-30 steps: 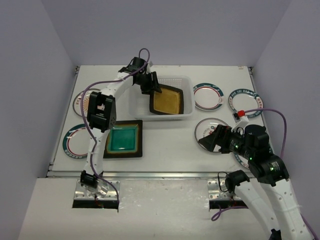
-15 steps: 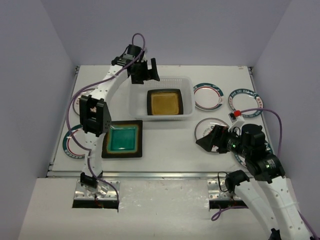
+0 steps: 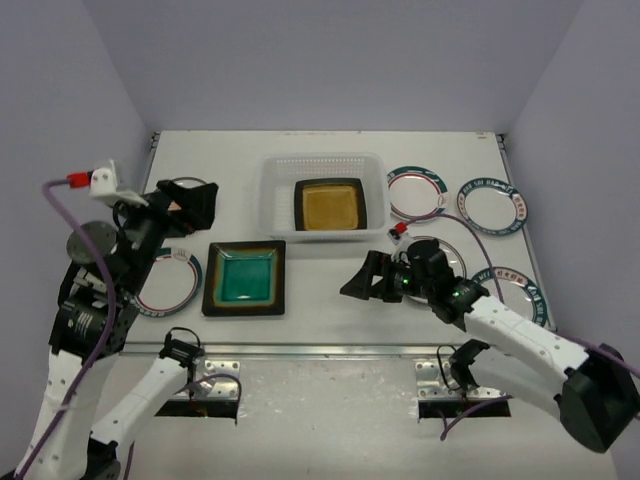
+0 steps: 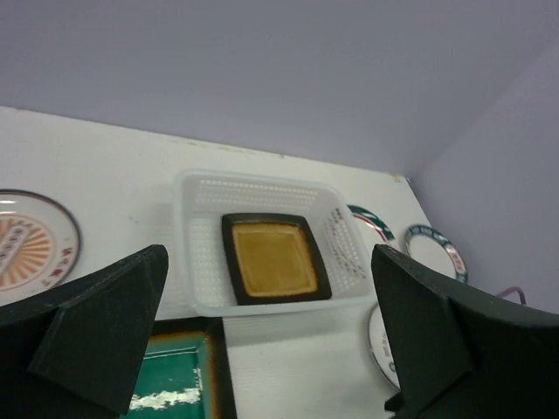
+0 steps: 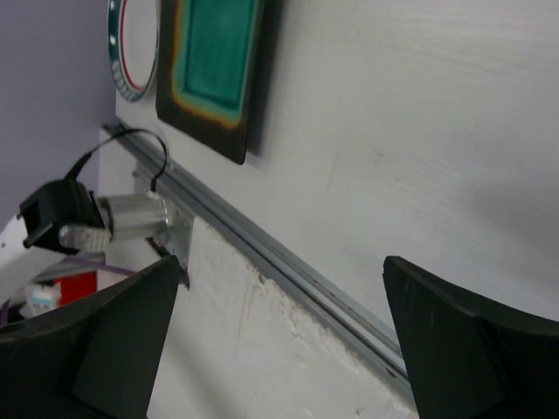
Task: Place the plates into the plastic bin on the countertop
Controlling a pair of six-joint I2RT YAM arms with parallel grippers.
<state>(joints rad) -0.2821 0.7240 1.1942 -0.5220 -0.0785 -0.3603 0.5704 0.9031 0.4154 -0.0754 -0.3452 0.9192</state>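
Observation:
The plastic bin [image 3: 275, 200] stands at the back middle of the countertop [image 3: 320, 285], with the amber square plate [image 3: 330, 205] lying flat inside it. In front of it to the left, the teal square plate [image 3: 245, 278] rests on the surface. Round plates lie on the right [image 3: 415, 192] [image 3: 492, 205] and on the left [image 3: 165, 285]. My left gripper [image 3: 195, 208] hovers open and empty, left of the bin. In the left wrist view the bin [image 4: 196, 262] and the amber plate [image 4: 272, 259] lie ahead. My right gripper [image 3: 362, 280] is open and empty, low, right of the teal plate [image 5: 218, 61].
Another round plate [image 3: 512, 285] lies at the right edge, and one [image 3: 440, 250] is partly covered by my right arm. The countertop's metal front edge [image 5: 288, 271] runs under my right arm. Grey walls close in both sides and the back.
My left gripper opened and let go of the amber plate, which now lies flat in the bin; the left arm drew back to the left. My right arm swung left toward the middle.

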